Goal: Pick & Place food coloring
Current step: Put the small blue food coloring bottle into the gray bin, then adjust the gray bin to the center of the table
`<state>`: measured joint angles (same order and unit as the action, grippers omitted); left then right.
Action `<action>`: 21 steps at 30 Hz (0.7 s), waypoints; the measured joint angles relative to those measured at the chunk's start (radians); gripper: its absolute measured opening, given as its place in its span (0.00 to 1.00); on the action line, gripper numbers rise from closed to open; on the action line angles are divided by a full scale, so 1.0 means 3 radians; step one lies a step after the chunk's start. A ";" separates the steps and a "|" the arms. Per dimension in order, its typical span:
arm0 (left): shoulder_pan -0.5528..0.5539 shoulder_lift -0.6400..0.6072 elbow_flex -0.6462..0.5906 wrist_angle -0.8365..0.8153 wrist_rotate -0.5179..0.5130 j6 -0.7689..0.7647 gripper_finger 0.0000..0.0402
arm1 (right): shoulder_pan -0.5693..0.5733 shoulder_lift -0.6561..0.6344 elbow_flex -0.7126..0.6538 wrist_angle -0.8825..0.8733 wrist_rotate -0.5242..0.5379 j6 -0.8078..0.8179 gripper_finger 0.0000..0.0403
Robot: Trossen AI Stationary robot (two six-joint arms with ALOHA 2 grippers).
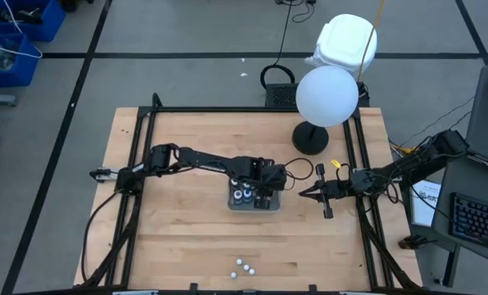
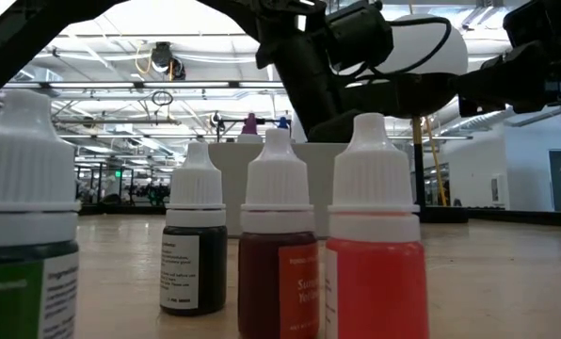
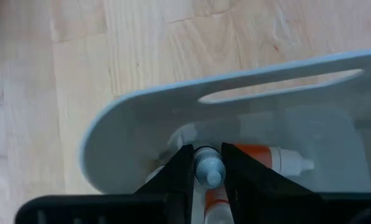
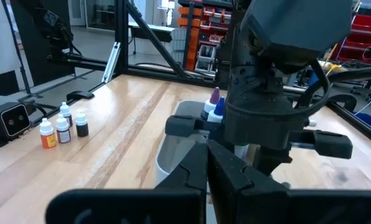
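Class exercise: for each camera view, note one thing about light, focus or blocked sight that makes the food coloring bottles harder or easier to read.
High view: the bottles by the table's front edge are mere pale dots. Low view: four bottles loom close and backlit, the leftmost cropped. Left wrist view: the left gripper closes on a bottle cap, the tray a blurred pale band. Right wrist view: the left arm blocks the tray.

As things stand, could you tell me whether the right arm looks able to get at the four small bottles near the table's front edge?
Probably yes: the right gripper waits shut beside the grey tray, and bare wood lies between it and the four small bottles. The left gripper, over the tray, isn't in that path.
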<state>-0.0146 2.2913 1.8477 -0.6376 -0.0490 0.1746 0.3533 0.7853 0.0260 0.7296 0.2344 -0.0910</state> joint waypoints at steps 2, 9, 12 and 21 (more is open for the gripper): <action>0.0003 0.0000 0.0000 0.0000 -0.0003 0.0007 0.18 | 0.0000 0.0001 0.0000 -0.0003 0.0000 0.0003 0.00; -0.0011 -0.0004 0.0003 0.0013 -0.0025 0.0124 0.35 | 0.0000 0.0000 -0.0001 -0.0003 0.0000 0.0058 0.00; -0.0052 -0.0050 0.0025 0.0007 -0.0169 0.0172 0.43 | -0.0001 0.0000 0.0000 -0.0002 0.0000 0.0065 0.00; -0.0274 -0.0661 0.0033 -0.0398 -0.0427 0.0216 0.54 | 0.0000 0.0000 0.0000 -0.0003 -0.0001 0.0065 0.00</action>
<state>-0.0968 2.0930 1.8577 -0.7570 -0.1772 0.2394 0.3534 0.7853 0.0261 0.7288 0.2340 -0.0715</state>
